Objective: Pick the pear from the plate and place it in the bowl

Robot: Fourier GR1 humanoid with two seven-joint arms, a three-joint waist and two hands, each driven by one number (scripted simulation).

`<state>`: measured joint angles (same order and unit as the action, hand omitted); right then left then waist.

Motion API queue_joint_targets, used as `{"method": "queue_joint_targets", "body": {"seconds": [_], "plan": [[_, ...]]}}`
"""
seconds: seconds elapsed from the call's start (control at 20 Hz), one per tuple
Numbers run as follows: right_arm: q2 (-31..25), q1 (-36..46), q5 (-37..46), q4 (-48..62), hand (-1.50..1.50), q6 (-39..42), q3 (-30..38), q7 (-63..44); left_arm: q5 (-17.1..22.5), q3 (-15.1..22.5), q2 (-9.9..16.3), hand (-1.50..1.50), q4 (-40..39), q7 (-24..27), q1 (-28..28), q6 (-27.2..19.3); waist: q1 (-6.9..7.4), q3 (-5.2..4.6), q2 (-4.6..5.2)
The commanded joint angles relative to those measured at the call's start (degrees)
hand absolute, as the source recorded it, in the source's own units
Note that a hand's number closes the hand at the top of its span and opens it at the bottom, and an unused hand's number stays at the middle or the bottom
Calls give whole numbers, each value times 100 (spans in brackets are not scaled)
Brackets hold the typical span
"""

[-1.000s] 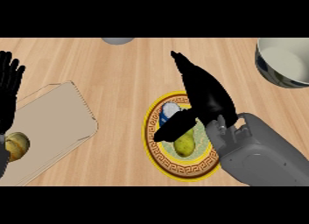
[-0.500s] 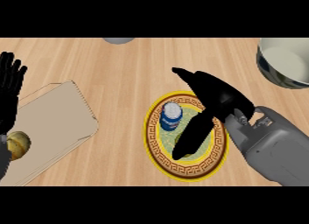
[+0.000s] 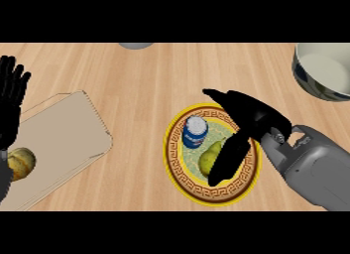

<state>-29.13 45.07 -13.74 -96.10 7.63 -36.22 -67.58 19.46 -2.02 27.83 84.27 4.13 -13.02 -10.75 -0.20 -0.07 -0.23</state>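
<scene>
Right hand point(image 3: 245, 119) is over the plate point(image 3: 179, 171) now, coming in from the lower right on its grey forearm point(image 3: 320, 168), with the palm above the plate's right side. The fingers reach up and to the left from the palm, ending just past the plate's upper rim, and they look fairly straight. The thumb point(image 3: 227, 161) hangs down and to the left of the palm, long and dark, lying right across the right flank of the pear point(image 3: 209, 158). So the pear sits down and to the left of the palm, on the plate's patterned centre, and part of it is hidden behind that thumb. The thumb looks to be touching it, but I can't make out any fingers wrapped round the fruit, so the hand is spread rather than closed on anything. Just left of the palm and above the pear stands a small blue-and-white can point(image 3: 195, 132), also on the plate, just beside the pear. Up and to the right of the hand, well apart from it, is the bowl point(image 3: 309, 82), pale inside with a dark outer wall, cut off by the edge of the view. Far to the left of the working hand, the left hand point(image 3: 5, 101) rests open with fingers up, over the corner of a tan cutting board point(image 3: 64, 136). A yellowish-brown lump point(image 3: 20, 163), perhaps a potato, lies below that hand. All of it is on a light wooden counter point(image 3: 134, 74), and a grey object point(image 3: 136, 45) peeks in at the top edge.
</scene>
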Motion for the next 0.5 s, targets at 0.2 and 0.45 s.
{"method": "queue_joint_targets", "body": {"seconds": [0.2,0.45], "plan": [[53,-177,36,387,-150,145,-38,-762,-102,-36,-177,0,-131,202,80,119,25,1,19],[137,-753,450,464,-150,14,-372,-378,34,-192,-3,0,358,-183,364,248,70,6,9]]}}
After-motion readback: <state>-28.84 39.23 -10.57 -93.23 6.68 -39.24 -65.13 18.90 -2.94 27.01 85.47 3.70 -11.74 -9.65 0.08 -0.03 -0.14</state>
